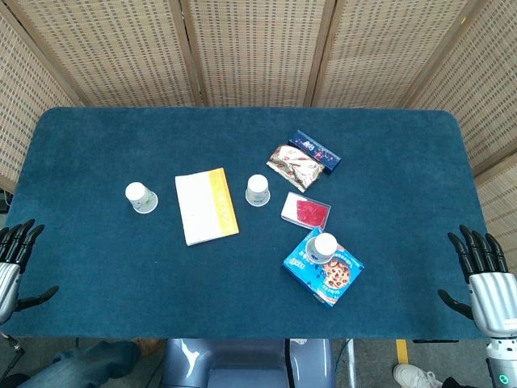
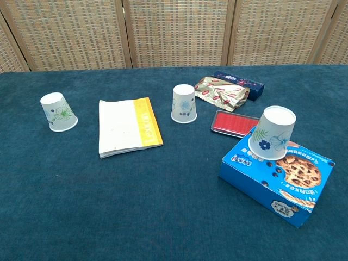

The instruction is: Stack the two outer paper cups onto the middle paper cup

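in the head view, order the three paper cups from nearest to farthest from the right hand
From the right hand:
1. Cup on the cookie box, right side of the table, nearest.
2. Middle cup, near the table's centre.
3. Left cup, far left, farthest.

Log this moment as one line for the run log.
stage: not started | left hand: open, table edge | right hand: open, table edge | cups: left, middle, right on cookie box, all upside down

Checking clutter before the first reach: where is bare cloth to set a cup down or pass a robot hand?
Bare cloth runs along the near edge between the left robot hand and the cookie box, and between the left cup and the booklet. It is crowded right of the middle cup: snack packet, red case, and the box carrying the right cup.
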Robot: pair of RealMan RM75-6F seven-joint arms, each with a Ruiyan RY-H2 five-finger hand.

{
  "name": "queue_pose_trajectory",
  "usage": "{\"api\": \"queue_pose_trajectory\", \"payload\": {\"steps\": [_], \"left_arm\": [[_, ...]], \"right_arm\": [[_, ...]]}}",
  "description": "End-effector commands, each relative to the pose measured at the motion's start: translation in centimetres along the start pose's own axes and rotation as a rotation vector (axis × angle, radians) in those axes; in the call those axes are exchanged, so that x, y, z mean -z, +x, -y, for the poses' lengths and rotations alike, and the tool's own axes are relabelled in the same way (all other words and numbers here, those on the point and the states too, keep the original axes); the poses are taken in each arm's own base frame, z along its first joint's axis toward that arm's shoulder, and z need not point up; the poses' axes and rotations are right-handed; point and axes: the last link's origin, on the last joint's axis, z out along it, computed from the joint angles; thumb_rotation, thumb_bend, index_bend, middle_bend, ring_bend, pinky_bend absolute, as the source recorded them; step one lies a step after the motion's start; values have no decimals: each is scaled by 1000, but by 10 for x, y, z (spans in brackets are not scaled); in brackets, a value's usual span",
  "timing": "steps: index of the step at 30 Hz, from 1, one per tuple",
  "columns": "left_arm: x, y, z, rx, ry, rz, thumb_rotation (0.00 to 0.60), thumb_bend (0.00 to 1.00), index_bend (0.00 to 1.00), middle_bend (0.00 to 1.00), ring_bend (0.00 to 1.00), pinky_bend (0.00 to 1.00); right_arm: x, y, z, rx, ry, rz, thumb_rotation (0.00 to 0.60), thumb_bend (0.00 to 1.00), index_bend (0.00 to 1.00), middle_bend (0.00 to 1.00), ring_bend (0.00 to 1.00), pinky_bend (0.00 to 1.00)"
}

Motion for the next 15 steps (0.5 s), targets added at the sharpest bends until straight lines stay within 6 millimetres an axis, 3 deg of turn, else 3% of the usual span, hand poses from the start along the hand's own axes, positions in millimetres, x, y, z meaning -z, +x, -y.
{"api": "queue_pose_trajectory", "payload": {"steps": [1,8,13,15], "left_arm": [[-1,0,0,9,-11,-4,600,0,0,0,0,0],[-2,-1,1,-5,-4,-7,600,0,0,0,0,0],[-5,-5,-1,-31,13,9,600,0,0,0,0,0],[-7,-5,-1,-38,20,11,600,0,0,0,0,0]], "right_arm": [[0,-1,0,2,-4,13,600,0,0,0,0,0],[-14,0,13,-67,86,57,600,0,12,0,0,0],[-61,6,47,-98,257,169,600,0,68,53,9,5],[-70,7,58,-125,288,202,600,0,108,129,56,42]]}}
